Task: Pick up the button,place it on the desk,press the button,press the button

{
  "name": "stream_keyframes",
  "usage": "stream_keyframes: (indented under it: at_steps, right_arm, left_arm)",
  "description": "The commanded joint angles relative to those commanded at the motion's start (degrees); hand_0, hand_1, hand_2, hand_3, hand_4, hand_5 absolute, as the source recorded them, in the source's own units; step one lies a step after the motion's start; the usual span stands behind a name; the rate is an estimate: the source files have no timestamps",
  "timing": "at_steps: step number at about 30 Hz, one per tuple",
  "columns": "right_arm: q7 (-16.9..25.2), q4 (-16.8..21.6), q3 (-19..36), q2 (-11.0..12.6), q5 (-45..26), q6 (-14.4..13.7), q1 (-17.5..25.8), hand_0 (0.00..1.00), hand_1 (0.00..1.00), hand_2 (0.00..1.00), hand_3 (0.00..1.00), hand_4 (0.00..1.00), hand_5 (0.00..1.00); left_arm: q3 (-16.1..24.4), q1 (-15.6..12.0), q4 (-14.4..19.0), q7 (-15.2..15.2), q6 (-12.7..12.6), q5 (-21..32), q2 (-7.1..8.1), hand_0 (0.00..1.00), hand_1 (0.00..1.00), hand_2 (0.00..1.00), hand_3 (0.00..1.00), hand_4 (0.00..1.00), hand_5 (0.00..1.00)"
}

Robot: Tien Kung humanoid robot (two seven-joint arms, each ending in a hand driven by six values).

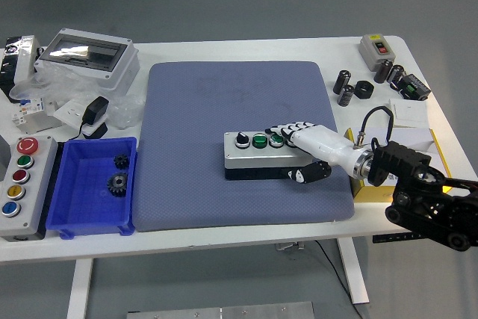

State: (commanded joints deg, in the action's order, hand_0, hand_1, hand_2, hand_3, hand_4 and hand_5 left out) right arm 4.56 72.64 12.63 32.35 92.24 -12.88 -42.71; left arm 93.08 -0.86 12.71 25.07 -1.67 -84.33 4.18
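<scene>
A grey button box [252,156] with a black selector knob and two green buttons lies on the blue-grey mat [224,95], right of its middle. My right hand [284,153] comes in from the right and is shut on the box's right end. Its fingers [287,129] lie over the top by the right green button, and the thumb [306,174] presses the front face. The box rests on the mat. My left hand is out of view.
A blue bin [71,211] with two gears and a grey five-button station [21,184] stand at the left. A clear-lidded enclosure [86,54] and an adapter are at the back left. Small black parts [366,87], a switch box [376,48] and a yellow-edged box [433,156] are at the right.
</scene>
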Motion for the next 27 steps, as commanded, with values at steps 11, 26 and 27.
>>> stream_keyframes:
  at_steps: [11, 26, 27]
  right_arm:
    - [-0.3, 2.1, 0.3, 1.6, -0.7, 0.3, 0.2, 0.998, 0.998, 0.998, 0.998, 0.732, 0.112]
    - [-9.8, 19.0, 13.7, 17.1, -16.1, 14.8, -1.9, 0.998, 0.998, 0.998, 0.998, 0.724, 0.102]
    - [-11.6, 20.3, 14.8, 18.4, -17.5, 16.7, -3.1, 0.998, 0.998, 0.998, 0.998, 0.724, 0.102]
  left_arm:
    - [-0.1, -0.3, 0.0, -0.2, 0.2, 0.1, -0.35, 0.7, 0.644, 0.599, 0.664, 0.665, 0.282]
    - [-0.4, -0.8, 0.1, -0.1, -0.1, 1.2, -0.62, 0.698, 0.645, 0.591, 0.649, 0.653, 0.248]
    - [-0.4, -0.8, 0.1, -0.1, -0.1, 1.2, -0.6, 0.698, 0.645, 0.591, 0.649, 0.653, 0.248]
